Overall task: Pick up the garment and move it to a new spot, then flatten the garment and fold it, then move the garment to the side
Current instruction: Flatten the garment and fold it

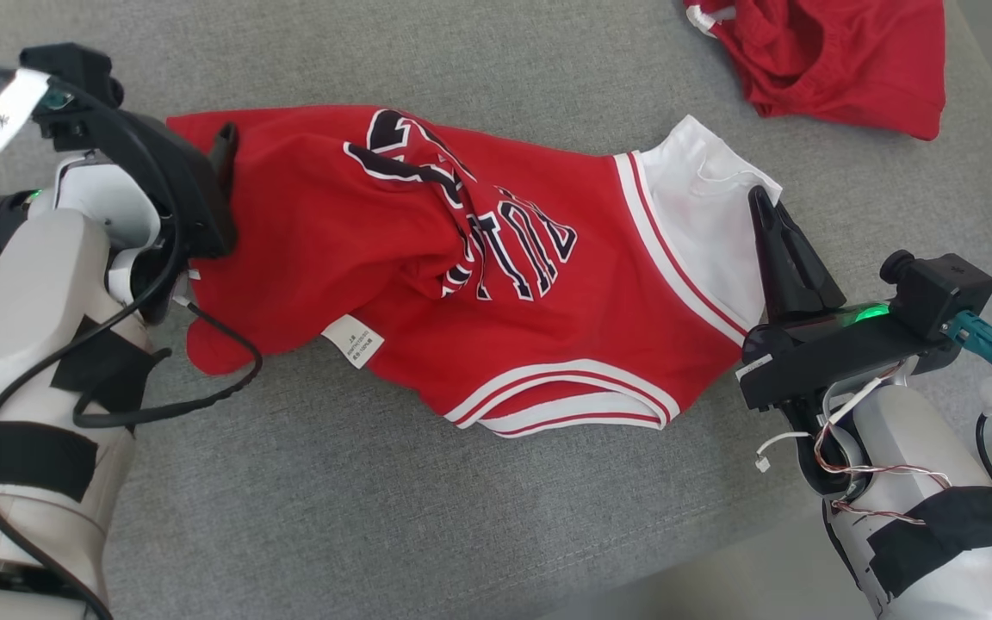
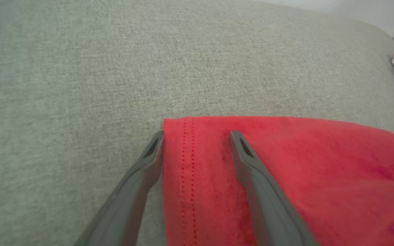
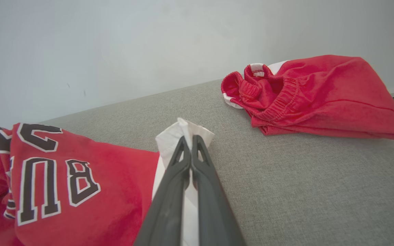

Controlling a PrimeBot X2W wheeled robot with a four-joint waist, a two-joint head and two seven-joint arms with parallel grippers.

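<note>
- The red basketball jersey (image 1: 496, 284) lies rumpled across the middle of the grey upholstered surface (image 1: 461, 534). Its hem end is toward the left edge and its white shoulder panel toward the right.
- The left claw (image 2: 197, 135) is spread wide at the stitched hem. One finger sits on the red cloth and the other just off its edge, so nothing is pinched.
- The right claw (image 1: 758, 200) is clamped tight on the white shoulder panel (image 3: 183, 131), with a tuft of it poking out past the tips.
- I'd judge it light, limp and a bit slick. It will sag and bunch wherever it isn't held.
- The best holds look like the doubled hem and the banded armhole trim (image 1: 565, 405), where the cloth is thicker.
- A pair of red shorts (image 1: 840, 60) sits well apart at the far right corner.
</note>
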